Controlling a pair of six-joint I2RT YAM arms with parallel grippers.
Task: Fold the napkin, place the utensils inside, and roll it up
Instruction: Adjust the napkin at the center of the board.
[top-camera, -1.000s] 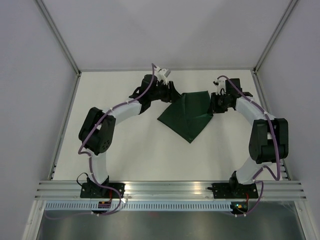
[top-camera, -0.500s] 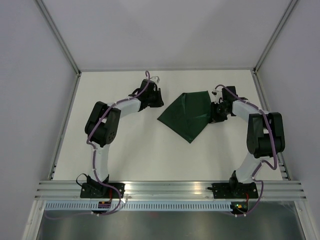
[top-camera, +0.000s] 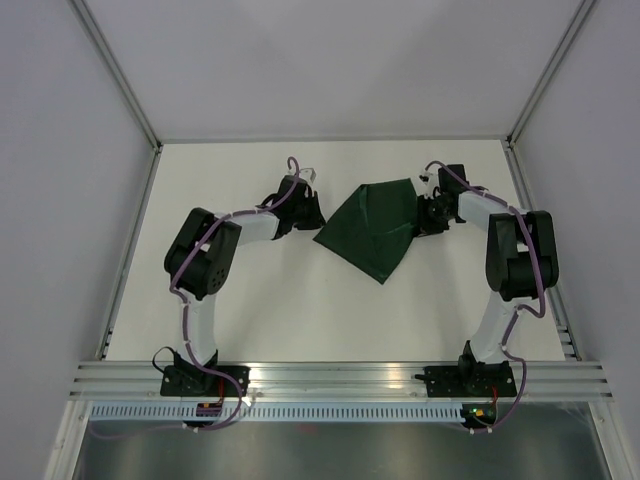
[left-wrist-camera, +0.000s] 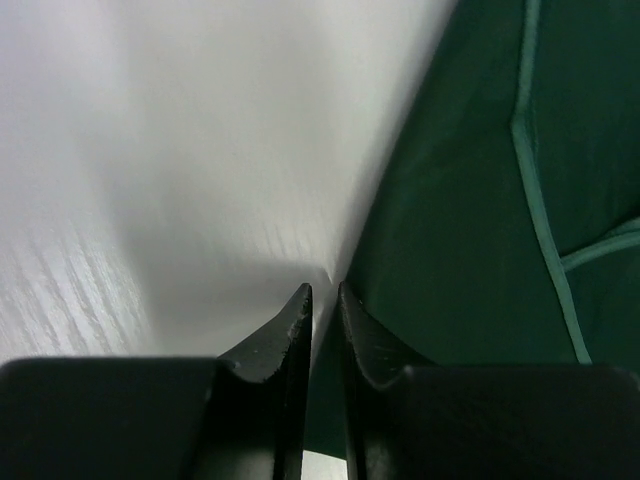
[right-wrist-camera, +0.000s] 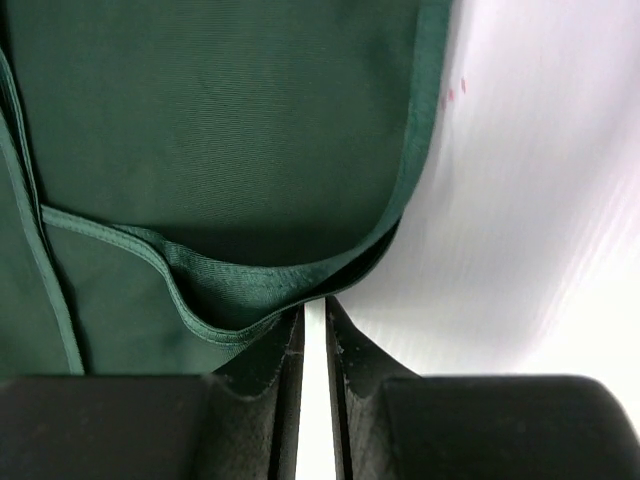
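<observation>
Both arms have come down toward the table since a second ago. The left one has pulled back from its long reach and now sits at the left edge of the napkin (top-camera: 375, 230), while the right one has moved lower at the right edge. The dark green napkin lies mid-table (top-camera: 250, 290), toward the far side, doubled over into a rough kite shape. The right wrist view shows hemmed layers lying one over another.

The left gripper (left-wrist-camera: 322, 292) is narrowed to a thin slit, with its tips right at the cloth's border. I cannot tell whether any fabric is pinched. The right gripper (right-wrist-camera: 312, 305) is likewise almost closed, with white table showing through the slit and the folded hem lying at its tips. Whether it has hold of that hem is also unclear.

Folding looks started but unfinished, as the outline is still uneven. No utensils appear in any view, so placing them inside and rolling the napkin up both seem to remain.
</observation>
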